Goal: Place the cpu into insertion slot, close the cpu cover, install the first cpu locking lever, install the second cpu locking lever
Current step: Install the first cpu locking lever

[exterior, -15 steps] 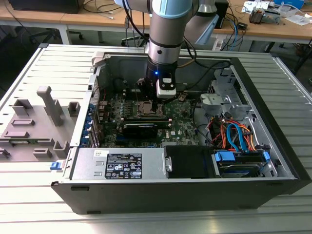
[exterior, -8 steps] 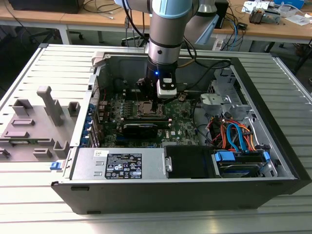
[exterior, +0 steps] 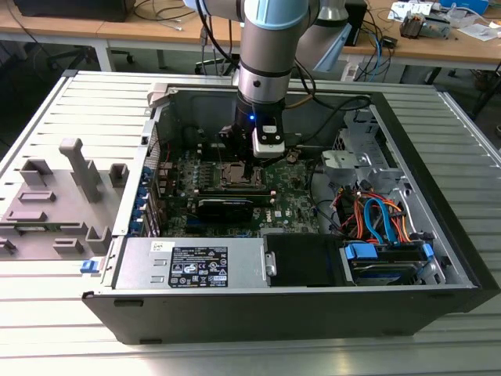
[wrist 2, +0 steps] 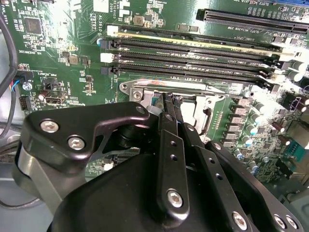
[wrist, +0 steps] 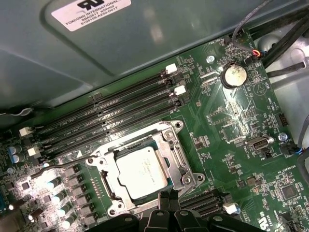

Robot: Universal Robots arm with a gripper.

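Lying in insertion slot [wrist: 192, 180], cpu [wrist: 143, 172], closed fingers [wrist: 163, 205] just beside its edge

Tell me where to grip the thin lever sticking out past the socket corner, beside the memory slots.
Probably the lever near its free end, away from the cover. There the thin rod stands clear of it, so the gripper could come from above and close across it. Its height off the board cannot be told.

My arm [exterior: 274, 47] comes straight down into the open computer case [exterior: 438, 235]. My gripper [exterior: 249, 160] sits low over the insertion slot [exterior: 233, 175] on the green motherboard [exterior: 293, 200]. Grey fixture [exterior: 55, 196] on the slatted table [exterior: 47, 313], at the exterior view's left.
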